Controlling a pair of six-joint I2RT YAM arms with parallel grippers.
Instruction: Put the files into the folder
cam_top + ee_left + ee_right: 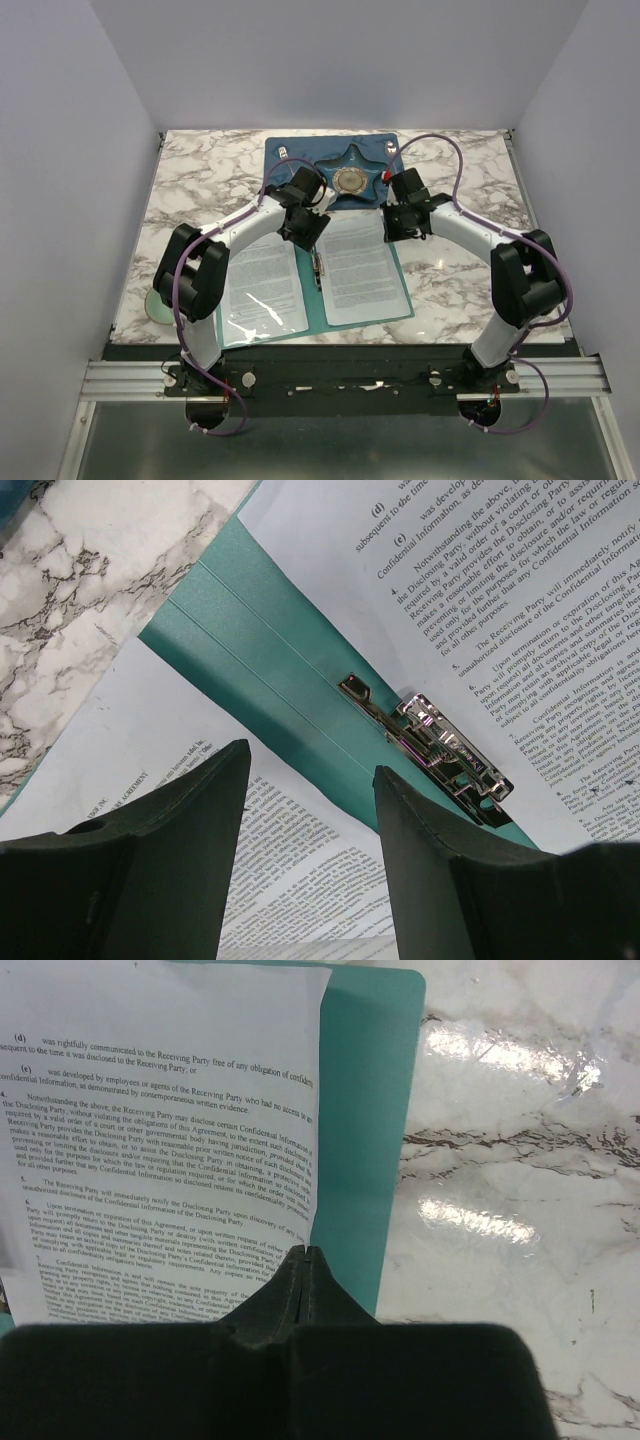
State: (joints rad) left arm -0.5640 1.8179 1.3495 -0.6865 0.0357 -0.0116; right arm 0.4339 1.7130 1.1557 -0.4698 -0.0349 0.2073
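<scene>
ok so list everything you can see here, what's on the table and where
files: two stacks, white with black print, one on each half of the folder
folder: one, teal, lying open, near middle of table
clip: one, silver, on the folder's spine
placemat: one, dark blue, far middle
star dish: one, blue, on the placemat
disc: one, pale green, table's left edge
table: one, white-grey marble
left fingers: black, open, above the spine
right fingers: black, shut, over the right stack's edge
</scene>
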